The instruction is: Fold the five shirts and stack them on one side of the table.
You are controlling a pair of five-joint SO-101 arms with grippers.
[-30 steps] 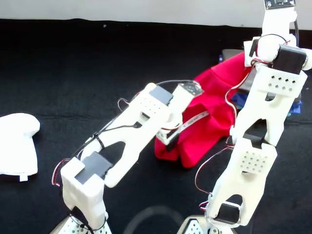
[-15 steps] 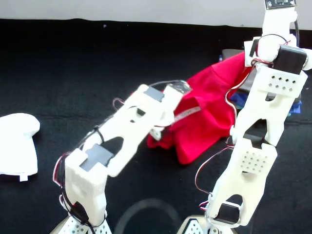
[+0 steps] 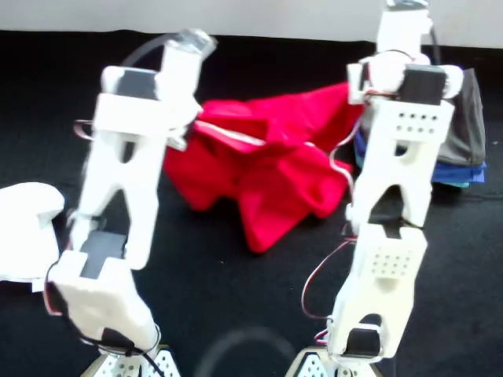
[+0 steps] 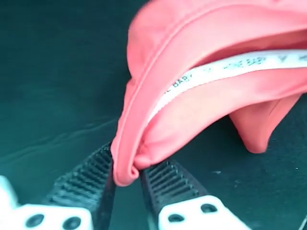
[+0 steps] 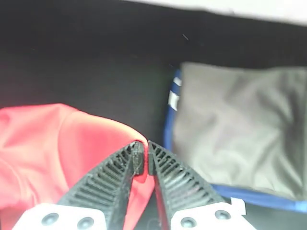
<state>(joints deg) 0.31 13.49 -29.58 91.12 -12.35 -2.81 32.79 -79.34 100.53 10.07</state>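
A red shirt point(image 3: 267, 161) hangs stretched between both arms above the black table, its lower part sagging onto the cloth. My left gripper point(image 4: 128, 178) is shut on the shirt's hem point(image 4: 125, 158) near the white neck tape point(image 4: 225, 67); in the high view that arm stands raised at the left point(image 3: 185, 59). My right gripper point(image 5: 142, 160) is shut on another edge of the red shirt point(image 5: 57, 143), high at the right point(image 3: 357, 82). A folded grey shirt point(image 5: 240, 124) lies on a blue one point(image 3: 456, 169) at the far right. A white shirt point(image 3: 27, 232) lies at the left edge.
The black tablecloth point(image 3: 259, 55) covers the table up to the white wall behind. The stack of grey and blue shirts sits close behind the right arm point(image 3: 393, 204). Open cloth lies in front of the red shirt, between the two arm bases.
The left arm has swung up and to the left, pulling the red shirt's edge with it and spreading the shirt wide. The right arm shifted slightly left, still holding its edge.
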